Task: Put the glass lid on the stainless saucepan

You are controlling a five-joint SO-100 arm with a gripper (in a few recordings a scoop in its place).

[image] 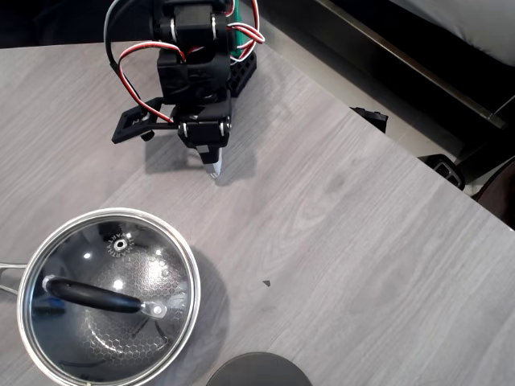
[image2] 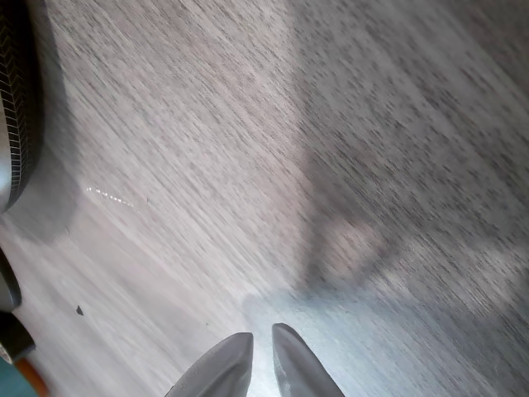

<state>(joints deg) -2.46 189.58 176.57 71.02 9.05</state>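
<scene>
In the overhead view the glass lid (image: 96,273), with its black bar handle (image: 92,295), lies on the stainless saucepan (image: 36,362) at the lower left of the table. The dark honeycomb inside shows through the glass. The pan's thin metal handle (image: 6,275) sticks out at the left edge. My gripper (image: 212,165) hangs near the top centre, well apart from the pan, pointing down at bare table. In the wrist view the fingertips (image2: 235,364) are nearly touching with nothing between them, and the pan's edge (image2: 15,99) shows at the left border.
A dark grey opaque disc (image: 257,370) lies at the bottom edge, right of the pan. The arm's base (image: 201,48) stands at the top. The table's edge (image: 386,133) runs diagonally at the upper right, with dark furniture beyond it.
</scene>
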